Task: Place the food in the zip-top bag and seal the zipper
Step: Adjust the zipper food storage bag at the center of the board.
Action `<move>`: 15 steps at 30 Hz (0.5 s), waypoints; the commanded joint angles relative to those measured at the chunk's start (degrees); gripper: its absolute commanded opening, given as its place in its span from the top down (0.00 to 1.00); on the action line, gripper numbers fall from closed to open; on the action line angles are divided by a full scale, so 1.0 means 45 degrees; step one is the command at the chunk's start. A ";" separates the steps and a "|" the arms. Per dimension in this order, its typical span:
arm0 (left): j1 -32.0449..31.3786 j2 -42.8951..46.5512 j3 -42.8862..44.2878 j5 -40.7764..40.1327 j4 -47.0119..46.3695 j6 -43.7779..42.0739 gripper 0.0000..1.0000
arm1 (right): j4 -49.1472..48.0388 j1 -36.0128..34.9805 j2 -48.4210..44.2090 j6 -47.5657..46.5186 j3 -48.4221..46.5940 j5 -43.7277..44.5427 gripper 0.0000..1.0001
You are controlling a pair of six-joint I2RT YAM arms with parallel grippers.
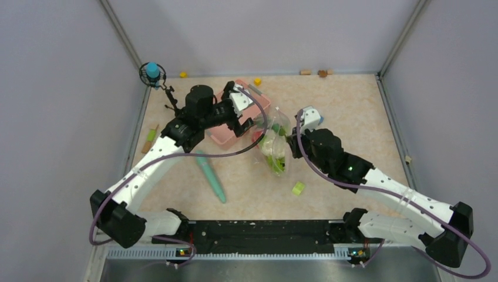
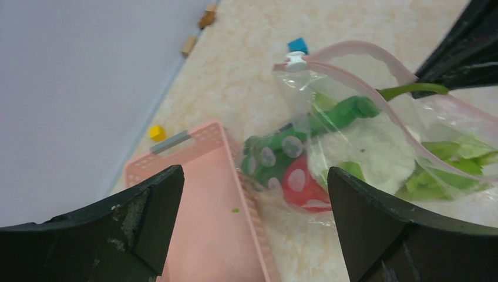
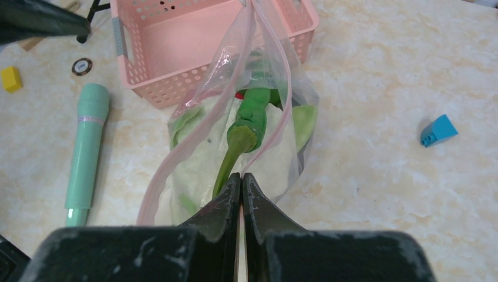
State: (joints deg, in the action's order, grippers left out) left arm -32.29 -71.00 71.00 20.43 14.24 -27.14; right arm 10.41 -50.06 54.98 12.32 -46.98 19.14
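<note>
From above, the left gripper (image 1: 245,125) hangs over the basket (image 1: 258,103), beside the bag (image 1: 273,150), touching neither as far as I can tell. The right gripper (image 1: 290,143) meets the bag's other side. A teal stick (image 1: 211,176) and a green block (image 1: 298,188) lie nearer the bases, clear of both.

In the left wrist view, the left gripper (image 2: 253,176) has its fingers (image 2: 147,217) spread wide and holds nothing. Past them the bag (image 2: 364,147) lies against the basket (image 2: 202,200), its zipper (image 2: 364,79) gaping. The food (image 2: 296,182) is inside: a tomato, white cauliflower and green leaves.

In the right wrist view, the right gripper (image 3: 242,182) is pressed together on the bag's (image 3: 299,123) near edge. A green stalk of the food (image 3: 252,111) runs down to its tips; whether it is pinched too is unclear. The two sides of the zipper (image 3: 157,179) stand apart. The basket (image 3: 170,53) lies beyond, the stick (image 3: 85,147) to the left.
</note>
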 commanded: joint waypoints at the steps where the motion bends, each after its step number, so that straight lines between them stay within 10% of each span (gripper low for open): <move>1: 0.0928 -0.0962 0.0272 0.5312 -0.0594 -0.0551 0.03 | -0.0571 0.0130 0.0394 -0.0662 -0.0894 -0.0104 1.00; 15: 0.2325 -0.4118 0.1227 0.9669 -0.1539 -0.0205 0.03 | -0.0240 0.0146 0.1423 -0.1053 -0.1735 -0.1212 1.00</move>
State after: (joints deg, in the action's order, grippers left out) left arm -22.15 -87.29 73.87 55.20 12.78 -28.45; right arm 11.35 -50.00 61.14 8.82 -51.13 14.90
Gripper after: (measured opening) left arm 0.971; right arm 0.006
